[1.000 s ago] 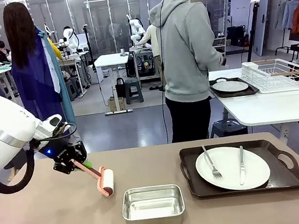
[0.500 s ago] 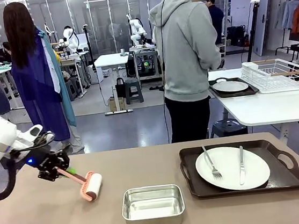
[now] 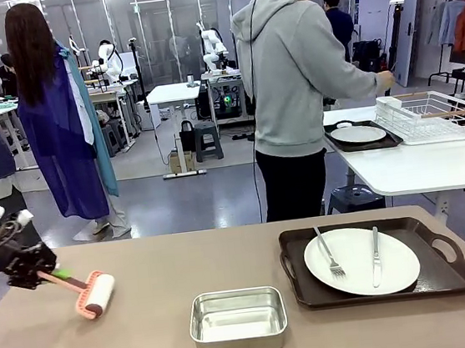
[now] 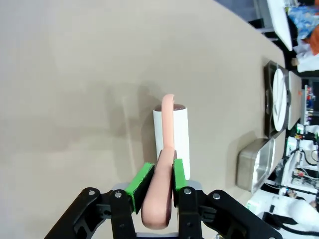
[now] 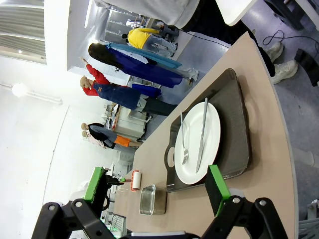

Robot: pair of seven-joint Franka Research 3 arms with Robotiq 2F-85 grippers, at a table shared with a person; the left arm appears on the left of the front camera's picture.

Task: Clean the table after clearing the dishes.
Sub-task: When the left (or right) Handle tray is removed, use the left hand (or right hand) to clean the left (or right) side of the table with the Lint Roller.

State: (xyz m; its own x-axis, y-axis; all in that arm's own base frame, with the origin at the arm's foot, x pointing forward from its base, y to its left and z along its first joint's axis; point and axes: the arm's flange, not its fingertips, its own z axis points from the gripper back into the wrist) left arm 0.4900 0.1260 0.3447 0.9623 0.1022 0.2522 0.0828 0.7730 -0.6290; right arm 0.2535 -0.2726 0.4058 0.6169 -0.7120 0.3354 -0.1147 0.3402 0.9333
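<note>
**lurker:** what's your left claw up to rn?

**me:** My left claw (image 3: 35, 272) is pinched tight on the pink handle of the lint roller (image 3: 97, 294), with a green pad on either side of it in the wrist cam. Over the last second I've dragged it from just left of the steel pan (image 3: 237, 319) toward the left edge of the table (image 3: 159, 266). The roller head looks to be down on the beige top. I'd call that one sweep of the left half under way.

**lurker:** and the dishes? thought those go first

**me:** Yeah, that's half done. The far tray (image 3: 334, 141) sits with its plate on the white table behind, where the person (image 3: 293, 75) has just stretched an arm out to the wire rack (image 3: 431, 113). The near tray (image 3: 446, 276) with plate (image 3: 362, 260), fork (image 3: 329, 255) and knife (image 3: 375, 256) hasn't budged from the near right of my table. My right claw (image 5: 157, 185) hangs off to the side of it, spread wide and holding nothing. I can't roll the right half till that tray's gone, so I reckon that's the holdup.
</note>
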